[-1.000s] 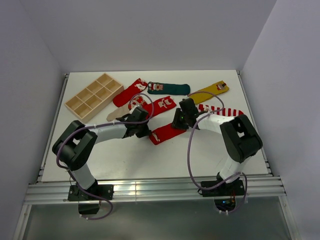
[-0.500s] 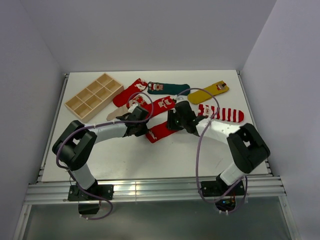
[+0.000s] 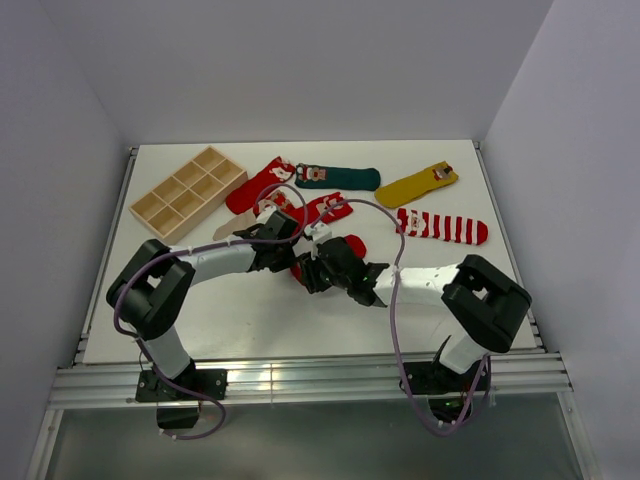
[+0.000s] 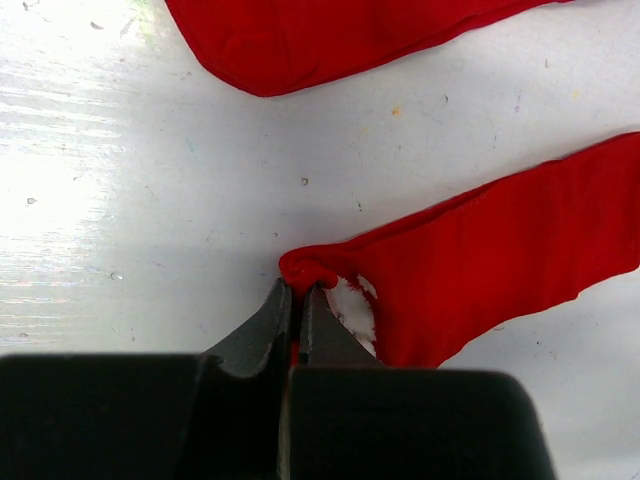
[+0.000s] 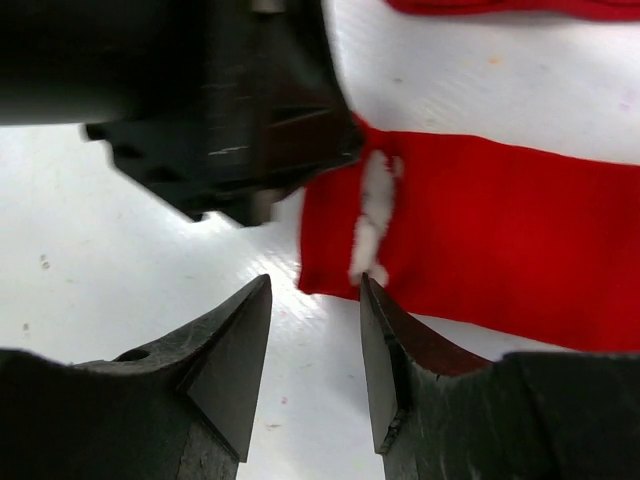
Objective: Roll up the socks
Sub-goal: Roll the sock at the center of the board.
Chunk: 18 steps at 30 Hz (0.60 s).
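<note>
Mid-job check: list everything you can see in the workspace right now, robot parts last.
wooden tray: 1, pale wood, divided into compartments, far left of table.
red sock at the hands: 1, red with a white patch showing, table centre.
other red socks: 2, red; one just right of the tray, one lying beyond the hands.
dark green sock: 1, far centre.
mustard yellow sock: 1, far right.
striped sock: 1, red and white, right side.
beige sock: 1, partly hidden by the left arm.
table: 1, white.
left hand: 1, black, shut on the centre sock's edge.
right hand: 1, black, open at that sock's edge.
</note>
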Tool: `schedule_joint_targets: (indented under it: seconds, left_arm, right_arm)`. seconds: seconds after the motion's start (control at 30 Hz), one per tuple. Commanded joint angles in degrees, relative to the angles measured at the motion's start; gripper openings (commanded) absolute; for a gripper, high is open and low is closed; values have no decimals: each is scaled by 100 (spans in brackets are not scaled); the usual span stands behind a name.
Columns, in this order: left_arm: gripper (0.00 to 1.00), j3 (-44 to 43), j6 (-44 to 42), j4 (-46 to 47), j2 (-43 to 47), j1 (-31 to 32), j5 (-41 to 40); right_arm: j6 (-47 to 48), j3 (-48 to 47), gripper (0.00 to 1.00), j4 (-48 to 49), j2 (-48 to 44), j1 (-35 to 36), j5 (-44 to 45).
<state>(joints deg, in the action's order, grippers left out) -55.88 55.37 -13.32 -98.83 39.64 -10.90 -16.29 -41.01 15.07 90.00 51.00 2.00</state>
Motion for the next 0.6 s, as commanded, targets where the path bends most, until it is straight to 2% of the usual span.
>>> schedule_joint_targets:
  seconds: [0.0,0.37,0.47,0.57]
  left_arm:
    - [0,-116,44,-250,-93,18,-185]
    - [0,-231,70,-294,-190,35,-132]
    - [0,-248,96,-311,-207,44,-123]
    - [0,-205,158,-259,-207,44,-71]
  right_arm:
    - [249,6,48,716,88,190,213]
    - [329,-170,47,699,677,340,407]
    - [294,-153,43,655,765,349,441]
    - [197,-117,32,629,791,340,529]
